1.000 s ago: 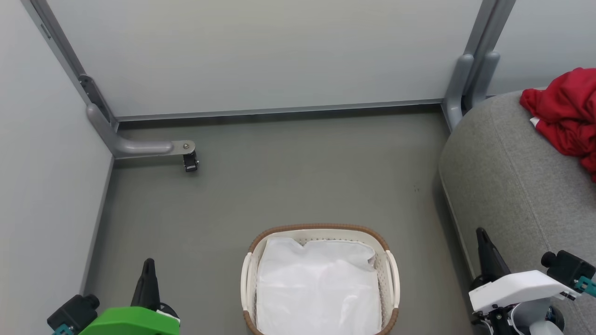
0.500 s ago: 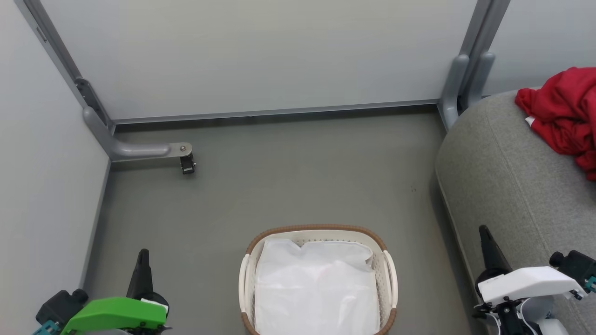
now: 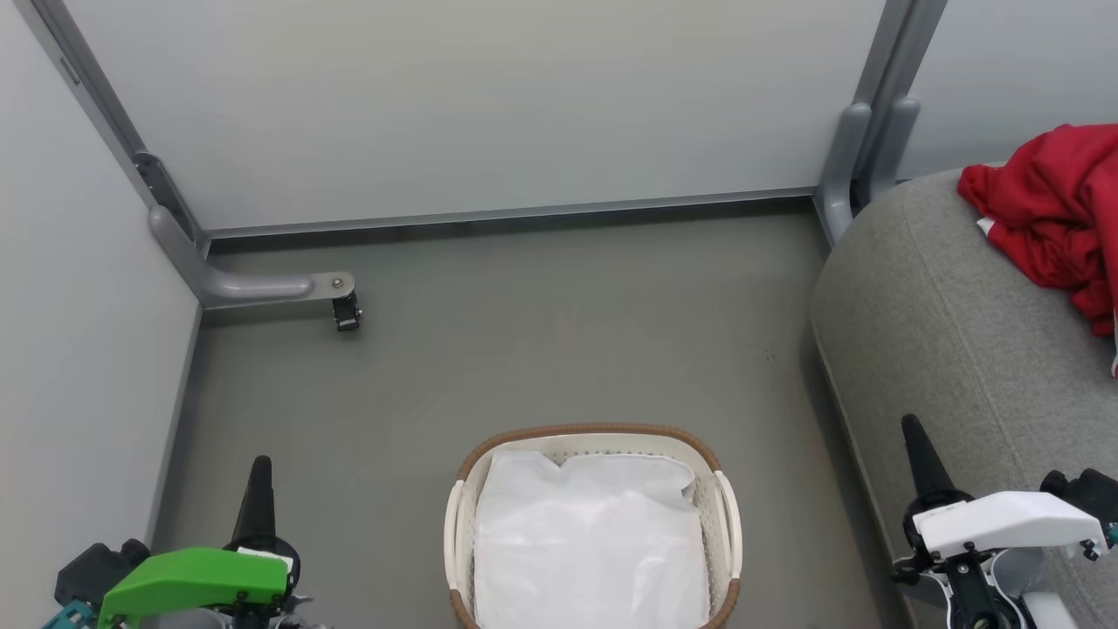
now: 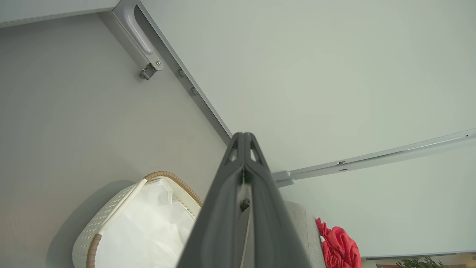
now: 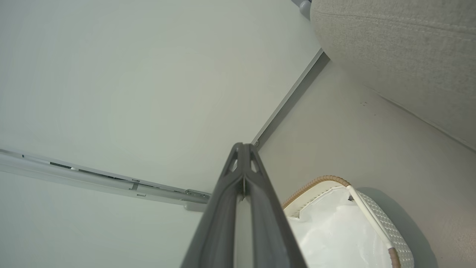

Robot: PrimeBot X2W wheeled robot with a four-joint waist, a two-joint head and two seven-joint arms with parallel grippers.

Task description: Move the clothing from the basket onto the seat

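clothing (image 3: pixel 1052 205): red heap laid on sofa seat (image 3: pixel 943 349), ahead and rightward of right claw (image 3: pixel 913 432), the nearer; left claw (image 3: pixel 259 467) far | basket (image 3: pixel 594 432): white liner sheet (image 3: pixel 594 542) seen, possibly nothing beneath | both claws pressed closed, nothing held

- No legible txt, labels, brands, nos. or signs in any view.
- Checked basket (image 3: pixel 594 431), seat (image 3: pixel 943 349), clothing (image 3: pixel 1057 201) at upper right, wall panels (image 3: pixel 489 105) across top: all plain, nothing readable.
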